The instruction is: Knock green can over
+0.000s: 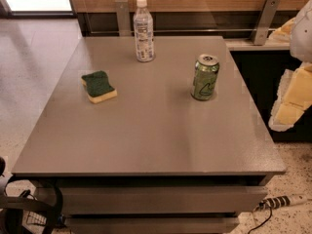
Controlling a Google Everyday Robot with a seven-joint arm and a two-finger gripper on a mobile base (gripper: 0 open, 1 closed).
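All I get of the arm (303,30) is pale casing beyond the right edge of the table (146,145): a white rounded section on top, then cream-yellow blocky segments with whitish rims. The gripper (284,117) is the lowest cream block, beside that edge's middle.

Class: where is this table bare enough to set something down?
Front half of the table, before sponge and green can; also the strip between them. Nowhere crowded; bottle stands at the back. Gripper hangs beyond the right edge.
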